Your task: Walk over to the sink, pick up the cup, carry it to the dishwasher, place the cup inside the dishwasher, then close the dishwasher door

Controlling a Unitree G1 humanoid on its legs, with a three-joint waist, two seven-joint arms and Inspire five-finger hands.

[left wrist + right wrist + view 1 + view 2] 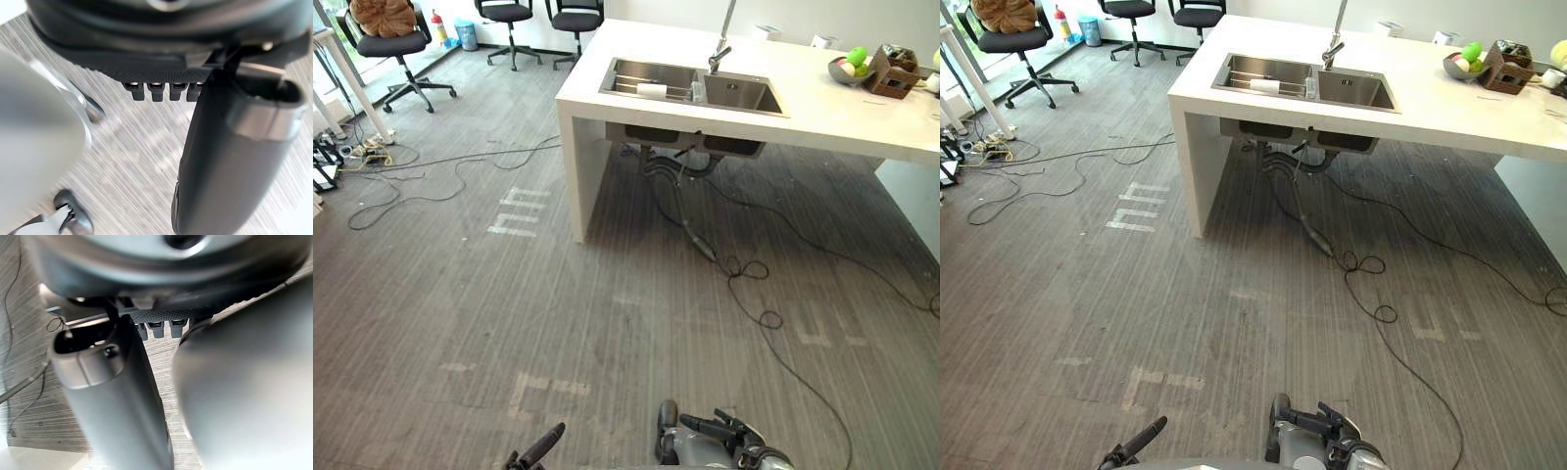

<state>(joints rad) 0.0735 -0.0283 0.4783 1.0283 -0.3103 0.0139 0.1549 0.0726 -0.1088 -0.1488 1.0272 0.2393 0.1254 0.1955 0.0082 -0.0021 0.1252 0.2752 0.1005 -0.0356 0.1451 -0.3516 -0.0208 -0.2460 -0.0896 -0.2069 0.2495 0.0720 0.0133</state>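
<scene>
A head camera looks down across grey carpet toward a white counter [822, 122] with a steel double sink [744, 95] and a faucet [718, 49]. The left hand [540, 446] and right hand [720, 429] hang low and close to the body. Their fingers are relaxed and loosely straight, and they hold nothing. This is probably a walking posture, since nothing is within reach. A small white object, probably the cup [651, 90], lies on its side in the basin on the left hand's side, well ahead of both hands. A fruit bowl [850, 69] sits on the counter, far ahead of the right hand.
</scene>
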